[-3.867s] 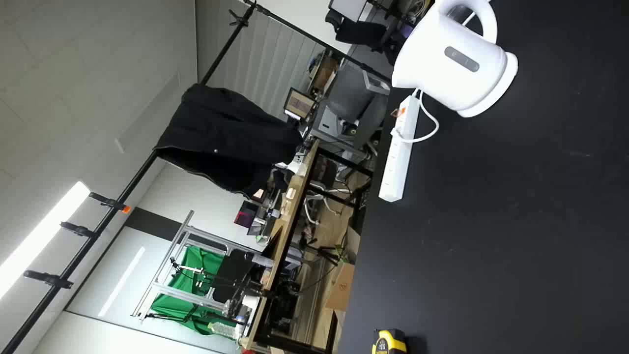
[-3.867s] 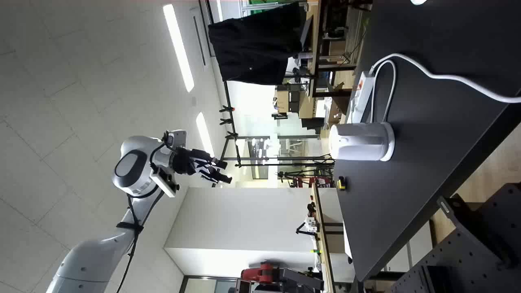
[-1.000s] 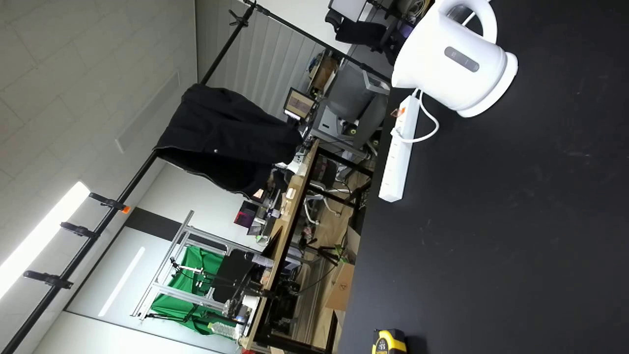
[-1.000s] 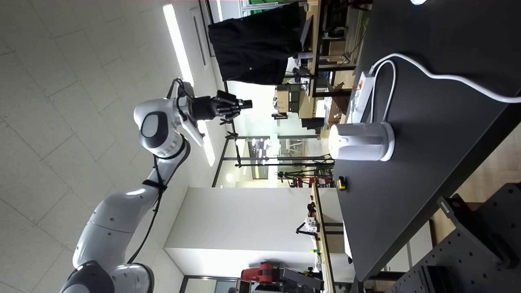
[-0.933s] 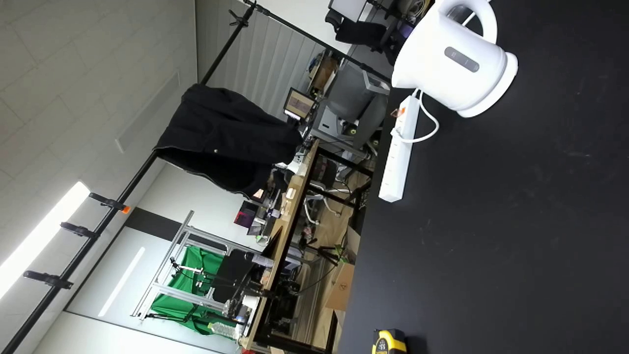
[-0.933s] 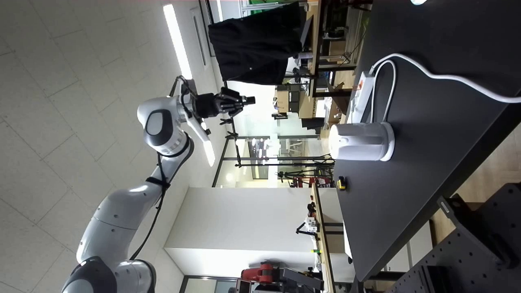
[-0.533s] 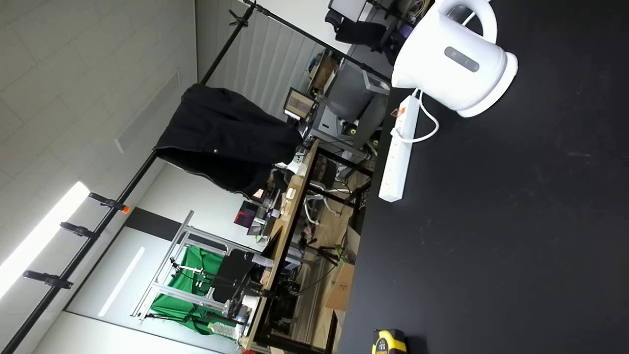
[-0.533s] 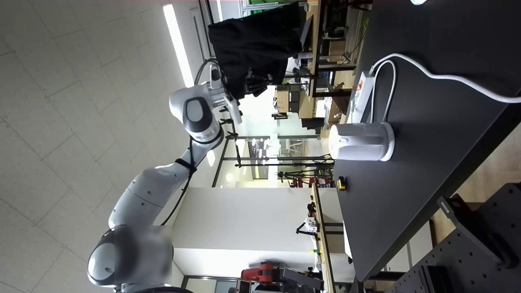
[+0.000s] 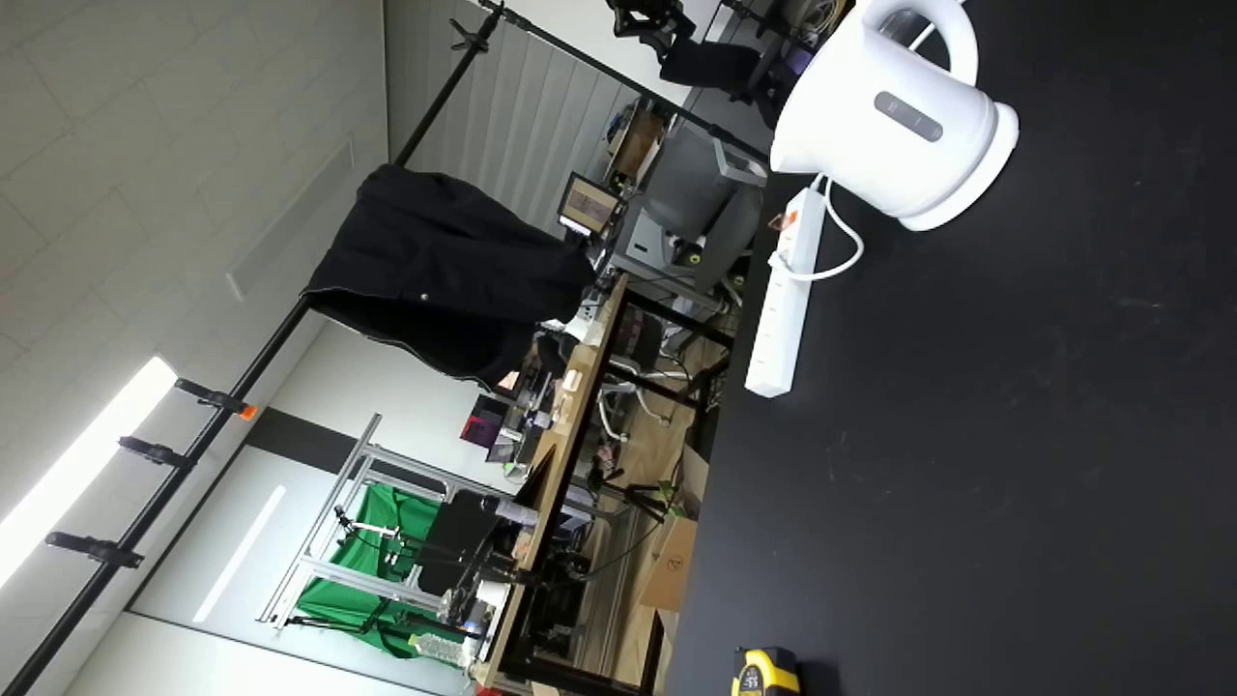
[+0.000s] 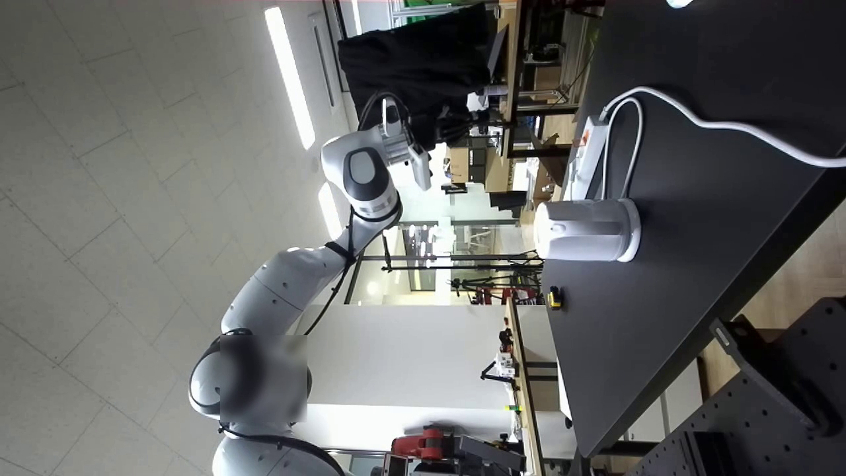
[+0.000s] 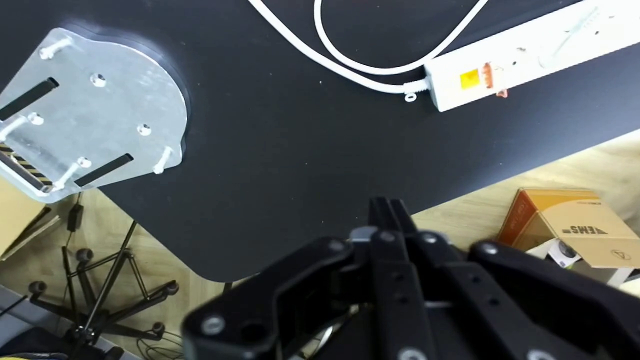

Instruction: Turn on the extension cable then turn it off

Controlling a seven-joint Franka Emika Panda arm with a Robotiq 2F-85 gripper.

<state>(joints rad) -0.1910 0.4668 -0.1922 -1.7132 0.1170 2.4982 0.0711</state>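
The extension cable (image 11: 525, 65) is a white power strip lying on the black table. In both exterior views it rests near a table edge, a white plug and thin cord attached to it. On its end in the wrist view sits a yellow-orange switch (image 11: 470, 79); whether it is lit I cannot tell. My gripper (image 11: 391, 207) is shut, its fingertips together with nothing between them. In an exterior view the gripper (image 10: 488, 119) hangs in the air well above the table, apart from the strip. Part of the dark gripper also shows at the top of an exterior view (image 9: 652, 19).
A white kettle (image 9: 879, 126) stands beside the strip. A yellow-black tape measure (image 10: 554, 297) lies farther along the table. The wrist view shows a metal plate (image 11: 110, 105) with bolts on the tabletop, a thick white cord (image 11: 320, 57), and a cardboard box (image 11: 570, 220) beyond the edge.
The arm has swung across in an exterior view, carrying the gripper toward the strip's side and lower. The gripper has come into sight at the top of an exterior view. Strip and kettle have not moved.
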